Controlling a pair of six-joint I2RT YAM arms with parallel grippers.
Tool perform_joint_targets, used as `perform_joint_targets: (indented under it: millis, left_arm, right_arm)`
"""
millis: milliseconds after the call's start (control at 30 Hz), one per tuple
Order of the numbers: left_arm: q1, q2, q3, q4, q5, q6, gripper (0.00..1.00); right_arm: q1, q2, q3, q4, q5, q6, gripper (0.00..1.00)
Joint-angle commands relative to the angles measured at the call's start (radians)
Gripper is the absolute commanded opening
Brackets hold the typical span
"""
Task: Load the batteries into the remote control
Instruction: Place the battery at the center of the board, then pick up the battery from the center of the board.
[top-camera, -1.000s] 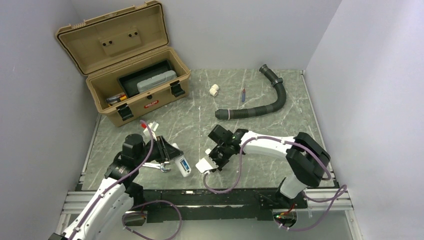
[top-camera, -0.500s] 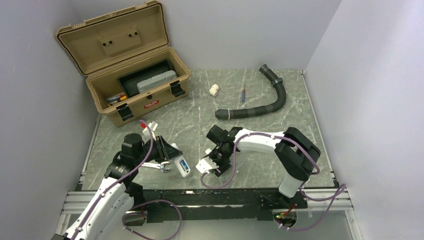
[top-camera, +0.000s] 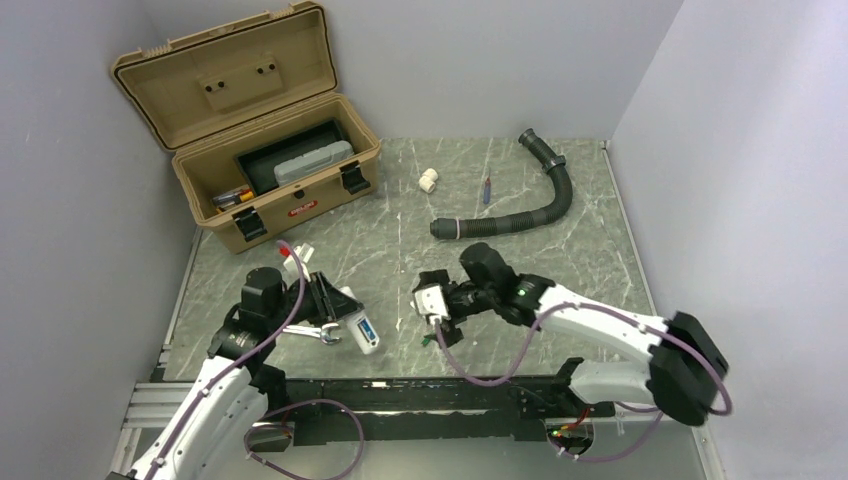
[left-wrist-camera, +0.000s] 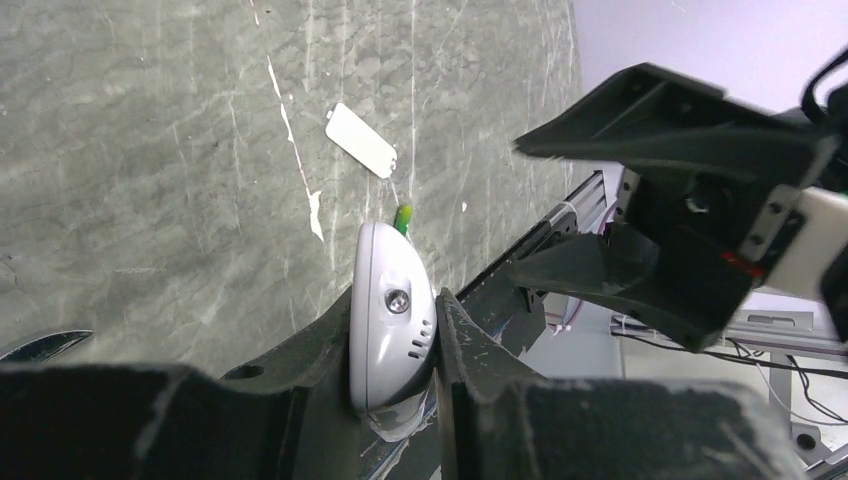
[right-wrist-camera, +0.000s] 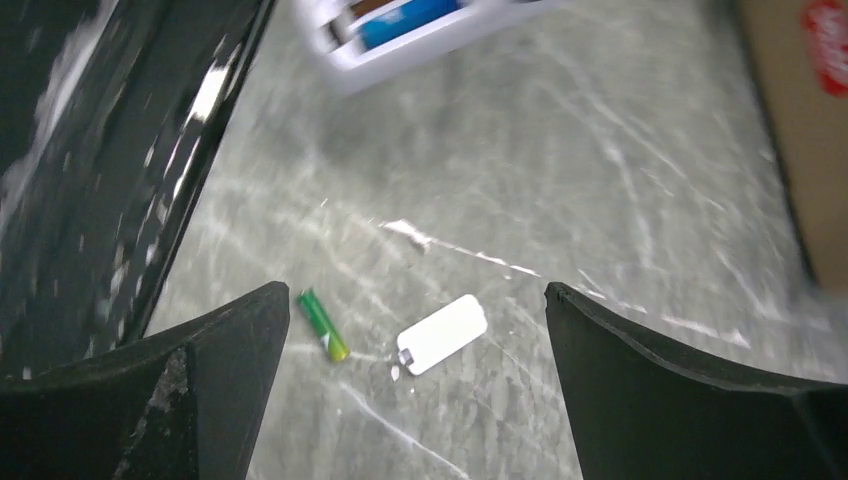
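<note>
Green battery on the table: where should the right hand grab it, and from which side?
Probably mid-body on the green battery, from straight above, with the open right hand closing across its long axis: it lies flat, slim and round. The white cover lies just beside its yellowish end, so stay toward the middle.

Left wrist view: remote shows rounded end only; face, buttons and battery bay hidden between left fingers. Green battery mostly hidden behind remote, tip alone showing. Wrench cut off at left edge, sliver visible.

Right wrist view: remote cropped by top edge, blurred; blue battery inside it smeared, ends unclear. Toolbox cut by right edge, red label unreadable.

From above: green battery mere speck, orientation unclear; wrench partly under left arm.
</note>
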Motion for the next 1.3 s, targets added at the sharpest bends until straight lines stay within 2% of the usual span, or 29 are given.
perform_joint_targets:
  millis: [0,67,133,233,300,333,400,500,567,633,700,767,800,867,967,1100,1267]
  left_arm:
    - [0.01,-0.016,0.039,0.006,0.014,0.019,0.0]
    - [0.013,-0.014,0.038,0.006,0.018,0.019,0.0]
    - [0.013,-0.012,0.037,0.006,0.019,0.019,0.0]
    - [0.015,-0.014,0.036,0.002,0.018,0.021,0.0]
    - [0.016,-0.017,0.036,0.003,0.018,0.017,0.0]
    - [0.016,-0.019,0.036,0.006,0.019,0.014,0.0]
    - [0.017,-0.02,0.036,0.006,0.019,0.009,0.0]
    - [0.018,-0.033,0.046,-0.016,0.013,0.021,0.0]
    - [0.018,-0.04,0.048,-0.025,0.005,0.024,0.0]
    - [0.018,-0.043,0.043,-0.017,0.008,0.019,0.0]
    - [0.02,-0.042,0.035,-0.003,0.02,0.009,0.0]
    - [0.02,-0.042,0.029,0.004,0.029,0.002,0.0]
    - [0.02,-0.044,0.029,0.003,0.031,0.002,0.0]
    - [0.021,-0.051,0.033,-0.01,0.033,0.008,0.0]
    - [0.022,-0.069,0.046,-0.046,0.023,0.029,0.0]
    - [0.022,-0.081,0.043,-0.051,0.026,0.028,0.0]
    - [0.022,-0.088,0.021,-0.022,0.039,0.009,0.0]
  right_arm:
    - [-0.006,-0.172,-0.161,0.577,0.206,0.693,1.0]
    - [-0.005,-0.22,-0.17,0.589,0.343,0.85,1.0]
    - [-0.006,-0.253,-0.144,0.529,0.442,1.004,1.0]
    - [-0.006,-0.271,-0.055,0.319,0.64,1.269,1.0]
    - [-0.01,-0.26,0.004,0.208,0.746,1.38,1.0]
    - [-0.013,-0.259,0.007,0.2,0.777,1.434,1.0]
    - [-0.015,-0.265,-0.011,0.223,0.736,1.491,0.99]
    - [0.002,-0.282,-0.001,0.16,0.83,1.723,0.89]
    - [0.069,-0.273,0.023,0.014,1.012,1.93,0.85]
    - [0.197,-0.232,0.061,-0.13,1.205,2.123,0.79]
    - [0.332,-0.126,0.118,-0.276,1.313,2.305,0.72]
    - [0.379,-0.022,0.169,-0.384,1.345,2.447,0.71]
    - [0.385,0.016,0.175,-0.408,1.334,2.499,0.66]
    - [0.387,0.038,0.137,-0.351,1.304,2.566,0.52]
    - [0.387,0.05,0.07,-0.276,1.278,2.628,0.42]
    - [0.386,0.113,0.113,-0.356,1.282,2.659,0.4]
    - [0.385,0.177,0.096,-0.279,1.204,2.659,0.41]
